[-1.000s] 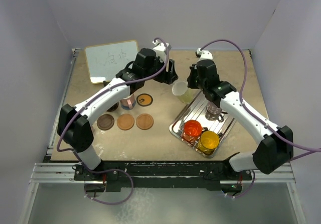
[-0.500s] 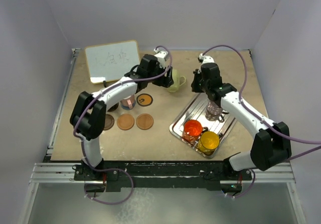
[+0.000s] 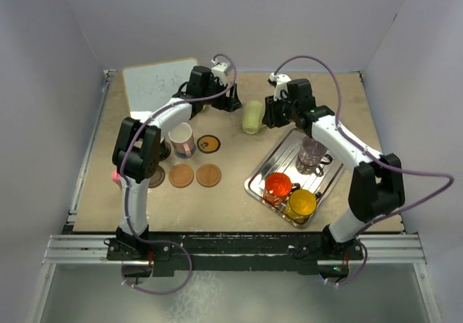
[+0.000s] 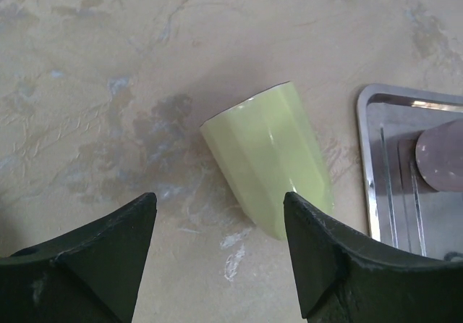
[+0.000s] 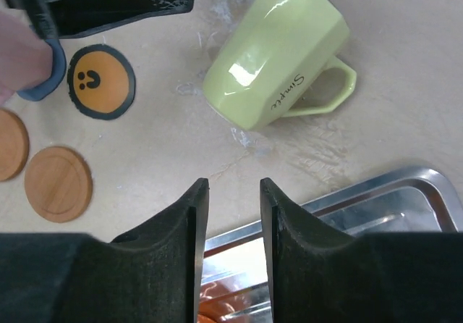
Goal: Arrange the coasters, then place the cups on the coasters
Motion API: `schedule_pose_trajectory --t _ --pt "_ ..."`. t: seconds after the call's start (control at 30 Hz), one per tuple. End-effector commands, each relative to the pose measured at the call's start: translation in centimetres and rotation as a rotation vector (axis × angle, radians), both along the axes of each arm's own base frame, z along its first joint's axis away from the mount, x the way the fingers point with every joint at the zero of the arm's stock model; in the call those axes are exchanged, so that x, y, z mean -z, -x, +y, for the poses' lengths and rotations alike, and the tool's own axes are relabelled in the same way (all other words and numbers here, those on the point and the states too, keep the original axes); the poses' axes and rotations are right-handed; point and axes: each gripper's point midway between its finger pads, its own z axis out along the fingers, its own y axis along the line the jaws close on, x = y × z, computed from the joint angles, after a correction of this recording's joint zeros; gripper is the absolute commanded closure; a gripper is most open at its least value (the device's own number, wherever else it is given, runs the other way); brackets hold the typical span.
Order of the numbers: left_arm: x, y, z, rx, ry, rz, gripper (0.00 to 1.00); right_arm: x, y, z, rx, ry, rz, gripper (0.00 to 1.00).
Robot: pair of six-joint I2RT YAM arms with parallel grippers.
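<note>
The yellow-green cup (image 3: 252, 116) lies on its side on the table between my two grippers, handle (image 5: 333, 91) sideways. My left gripper (image 4: 218, 201) is open, the cup (image 4: 268, 156) just ahead of its fingertips and untouched. My right gripper (image 5: 234, 185) is open a little with nothing in it, just short of the cup (image 5: 268, 55). A pink cup (image 3: 181, 140) stands on a blue-grey coaster (image 5: 40, 84). The orange black-rimmed coaster (image 3: 209, 143), two tan coasters (image 3: 181, 175) (image 3: 208, 174) and a dark brown coaster (image 3: 153, 176) lie at left.
A metal tray (image 3: 259, 178) at right holds the smoky purple cup (image 3: 312, 153), red-orange cup (image 3: 277, 187) and yellow cup (image 3: 299, 203). A whiteboard (image 3: 155, 84) lies at the back left. The left arm reaches over the coaster area.
The right gripper opened, and the yellow-green cup now lies on its side. The left gripper swung back and left beside it.
</note>
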Motion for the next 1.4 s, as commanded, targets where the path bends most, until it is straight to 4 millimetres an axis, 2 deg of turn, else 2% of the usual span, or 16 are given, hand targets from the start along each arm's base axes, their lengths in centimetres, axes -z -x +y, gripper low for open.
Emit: schedule_pose_trajectory --t 0.0,0.23,0.27,0.43,0.6,0.77,1.13,1.37 --pt "-3.5 -0.6 -1.8 0.105 0.057 -0.104 0.32 -0.3 -2.1 0.8 -0.069 -0.015 -0.007 0.58" --pt "-2.9 -1.1 -3.1 0.205 0.048 -0.104 0.31 1.7 -3.7 1.3 -0.037 -0.044 0.061 0.48" --pt "-2.9 -1.1 -3.5 0.229 0.054 -0.103 0.31 2.0 -4.0 1.4 -0.032 -0.045 0.067 0.44" --pt "-3.0 -1.3 -4.9 0.320 0.087 -0.110 0.31 3.5 -3.9 1.3 -0.021 -0.045 0.128 0.38" --pt "-2.7 -1.7 -6.5 0.404 0.130 -0.090 0.30 4.2 -3.4 1.4 -0.010 -0.062 0.161 0.36" --pt "-1.7 -2.0 -7.7 0.469 0.165 -0.066 0.28 4.9 -2.7 1.2 -0.009 -0.073 0.198 0.36" --pt "-1.1 -0.9 -10.1 0.576 0.229 -0.045 0.26 4.9 -1.6 -0.3 -0.006 -0.070 0.245 0.36" --pt "0.2 0.7 -9.3 0.611 0.176 -0.001 0.40 5.0 -1.0 -1.4 0.002 -0.059 0.265 0.37"
